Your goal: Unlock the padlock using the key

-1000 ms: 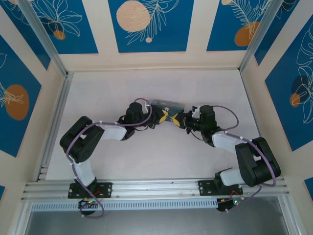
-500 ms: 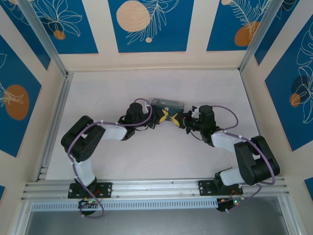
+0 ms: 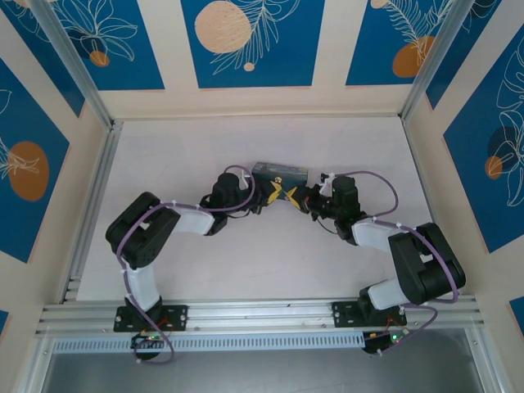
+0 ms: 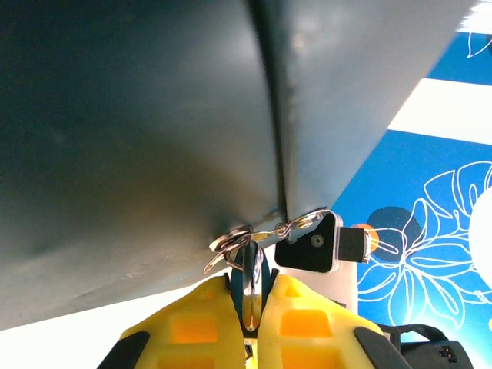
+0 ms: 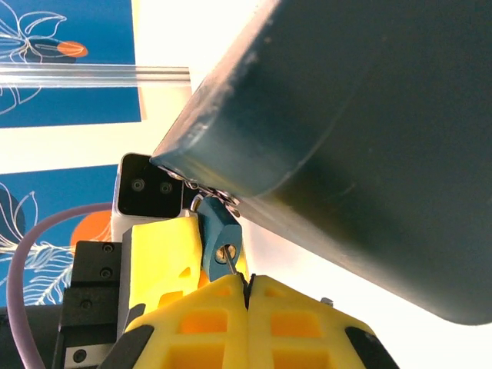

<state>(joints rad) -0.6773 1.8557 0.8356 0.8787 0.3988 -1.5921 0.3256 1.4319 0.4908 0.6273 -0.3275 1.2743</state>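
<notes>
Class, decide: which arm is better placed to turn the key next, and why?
Right. The right gripper is shut on the key, its tip at the keyhole of the padlock. The left gripper is shut on the padlock, steadying it.

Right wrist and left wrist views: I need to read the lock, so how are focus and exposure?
Right wrist: the padlock is fairly sharp, the box above it dark and soft, the white surface beneath blown out. Left wrist: the box is a dark blur, and the metal piece between the left gripper's yellow fingers glints.
</notes>
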